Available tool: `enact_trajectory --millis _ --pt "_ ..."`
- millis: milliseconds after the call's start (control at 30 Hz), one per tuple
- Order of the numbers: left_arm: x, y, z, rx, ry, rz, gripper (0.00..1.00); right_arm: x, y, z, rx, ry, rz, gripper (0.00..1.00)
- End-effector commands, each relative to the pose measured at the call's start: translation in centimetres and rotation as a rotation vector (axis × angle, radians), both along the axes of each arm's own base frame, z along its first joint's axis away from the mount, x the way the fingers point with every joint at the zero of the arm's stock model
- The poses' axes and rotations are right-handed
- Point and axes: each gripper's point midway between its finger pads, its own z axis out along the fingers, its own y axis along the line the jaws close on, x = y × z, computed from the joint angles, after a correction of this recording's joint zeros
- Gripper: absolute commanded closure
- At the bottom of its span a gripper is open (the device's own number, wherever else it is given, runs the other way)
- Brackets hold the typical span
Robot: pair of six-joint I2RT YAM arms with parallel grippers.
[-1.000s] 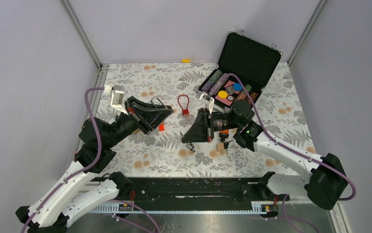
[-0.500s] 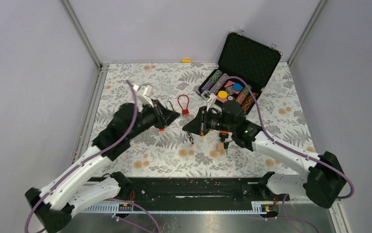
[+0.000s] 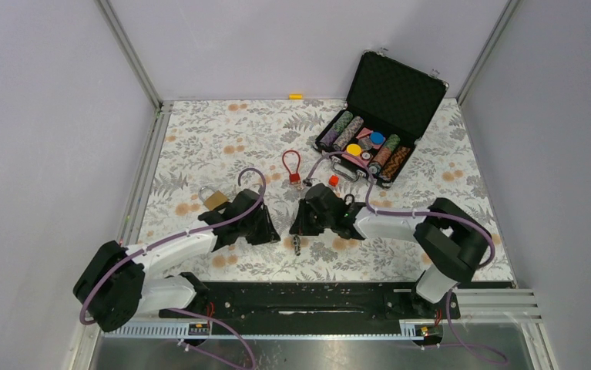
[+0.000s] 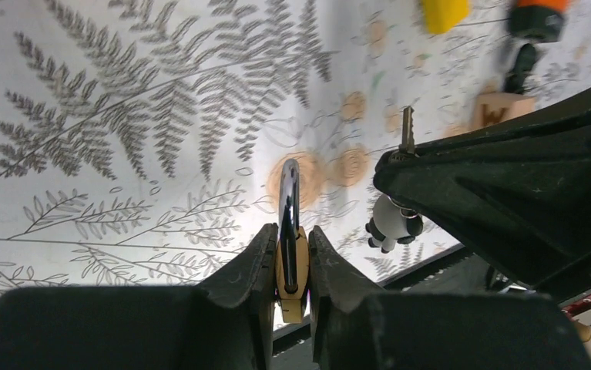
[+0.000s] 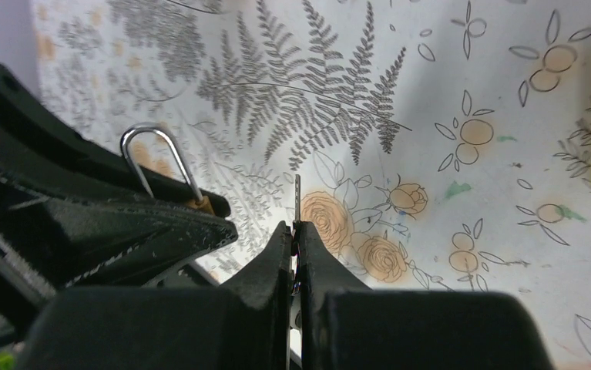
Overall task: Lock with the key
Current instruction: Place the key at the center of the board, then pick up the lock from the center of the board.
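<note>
Top external, fern-print tablecloth (image 3: 223,131) (padlock (image 3: 216,201)), grey walls (image 3: 277,46)

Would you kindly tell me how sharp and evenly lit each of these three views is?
Top external view: even, soft light, sharp throughout. Left wrist view: the left hand is dark and soft-focused; the brass padlock it grips glints. Right wrist view: the right hand is dark and blurred, the thin silver key it pinches fairly crisp.

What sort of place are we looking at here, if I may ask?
Most likely a robot test cell: a left arm and right arm bolted to a rail, plain walls on aluminium posts, and a floral cloth strewn with props such as a poker chip case.
</note>
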Motion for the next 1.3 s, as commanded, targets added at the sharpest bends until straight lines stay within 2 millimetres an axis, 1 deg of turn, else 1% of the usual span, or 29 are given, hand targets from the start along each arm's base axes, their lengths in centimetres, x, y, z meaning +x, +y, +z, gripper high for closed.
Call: enact_trajectory --millis 0,133,167,267,367,400,500,567,633,700,767,800,867,967,1033,1100,1200,1267 --pt "1.0 -0.4 0.0 -0.029 -0.027 0.035 0.84 1.0 2.6 0.4 -0.009 -0.011 -0.063 0.99" --pt "0.6 0.0 -1.2 -0.005 -0.003 0.031 0.75 0.7 4.3 -0.6 -0.002 0.057 -0.053 0.95" --pt "0.4 0.2 -1.5 0.006 0.006 0.031 0.66 0.6 4.5 -0.8 -0.011 0.074 -0.052 0.93" --pt "0.5 1.3 -1.8 0.051 0.008 0.047 0.54 0.6 3.9 -0.8 -0.034 0.084 -0.076 0.78" --pt "0.8 2.1 -1.0 0.062 -0.023 0.064 0.46 1.3 2.7 0.8 -0.07 0.035 -0.097 0.65" --pt "0.9 2.4 -0.7 0.067 -0.035 0.074 0.45 1.1 1.9 1.1 -0.095 0.036 -0.096 0.62" --pt "1.4 2.7 0.8 0.063 -0.072 0.083 0.45 2.0 -0.1 2.5 -0.131 -0.01 -0.138 0.52" --pt "1.5 2.7 1.7 0.055 -0.09 0.077 0.44 2.7 -2.4 3.2 -0.171 -0.044 -0.189 0.48" --pt "2.0 3.0 2.9 0.059 -0.135 0.091 0.44 3.4 -5.2 3.9 -0.213 -0.084 -0.247 0.43" --pt "2.5 3.3 3.9 0.06 -0.173 0.099 0.42 4.2 -8.7 4.5 -0.282 -0.135 -0.314 0.37" --pt "2.9 3.4 5.2 0.056 -0.216 0.099 0.39 5.0 -12.5 4.6 -0.381 -0.19 -0.388 0.29" --pt "3.1 3.4 5.8 0.052 -0.236 0.099 0.36 5.2 -14.0 4.4 -0.422 -0.196 -0.415 0.25" --pt "3.6 3.5 6.9 0.046 -0.276 0.102 0.3 5.7 -16.4 3.8 -0.486 -0.19 -0.452 0.21" --pt "4.0 3.5 8.2 0.039 -0.313 0.103 0.13 6.5 -19.1 2.3 -0.597 -0.16 -0.488 0.17" --pt "4.3 3.4 9.1 0.029 -0.332 0.101 0.02 7.0 -19.9 1.5 -0.659 -0.135 -0.495 0.16" --pt "4.4 3.3 9.9 0.02 -0.353 0.096 0.01 7.4 -20.1 0.1 -0.708 -0.099 -0.484 0.16" --pt "4.5 3.5 10.5 0.027 -0.374 0.089 0.01 8.2 -19.6 -1.3 -0.75 -0.059 -0.475 0.16" --pt "4.6 3.9 10.4 0.039 -0.379 0.095 0.01 8.9 -19.0 -1.7 -0.761 -0.043 -0.466 0.19"
